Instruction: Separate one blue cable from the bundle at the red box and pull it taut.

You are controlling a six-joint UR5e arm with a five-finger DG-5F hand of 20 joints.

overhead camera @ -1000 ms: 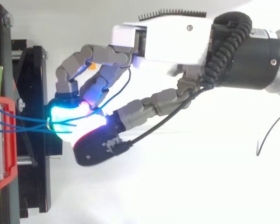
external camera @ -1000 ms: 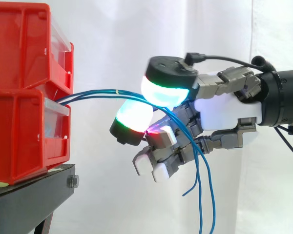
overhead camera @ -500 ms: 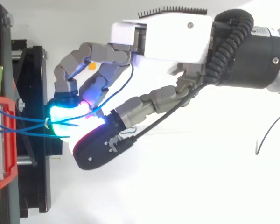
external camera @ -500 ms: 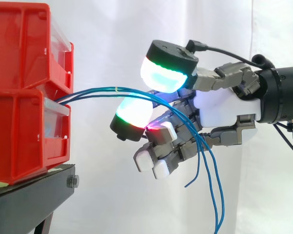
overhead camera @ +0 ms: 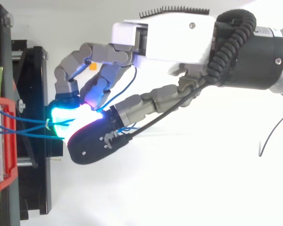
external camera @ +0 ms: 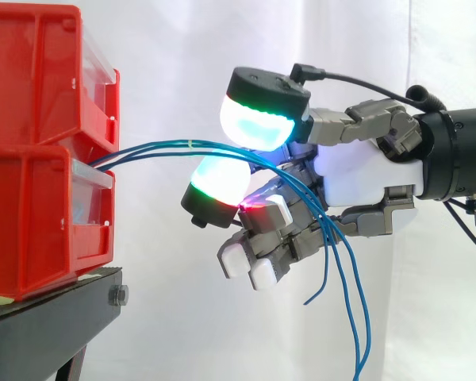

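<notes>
White curtain [external camera: 182,48] hangs behind the whole scene. At the left of the side view, two red bins are stacked, an upper bin [external camera: 32,71] on a lower bin [external camera: 32,222], and they rest on a black stand [external camera: 55,317].

A bundle of thin blue cables [external camera: 155,148] comes out at the front of the bins, at the seam where the upper one meets the lower one. The strands run close together towards the right in a shallow arch, slack rather than taut. A small pale tie [external camera: 189,144] binds them near the top of the arch.

The robot's hand [external camera: 365,175] reaches in from the right with its white palm level with the bundle. Its fingers [external camera: 258,127] are curled around the cables. One large pad, glowing cyan with a green rim, sits just above the strands, and a second glowing pad [external camera: 216,186] sits just below them, so the gap between the two is narrow and the bundle passes through it. Lower fingers are folded in beneath, one showing a small red glow.

Past the pads the strands fan apart, cross the camera side of the folded fingers and hang down loosely, with their free ends [external camera: 357,317] dangling below the hand.

From above, the cables [overhead camera: 28,120] cross from the red bin [overhead camera: 0,141] at the left edge to the glowing pads.
</notes>
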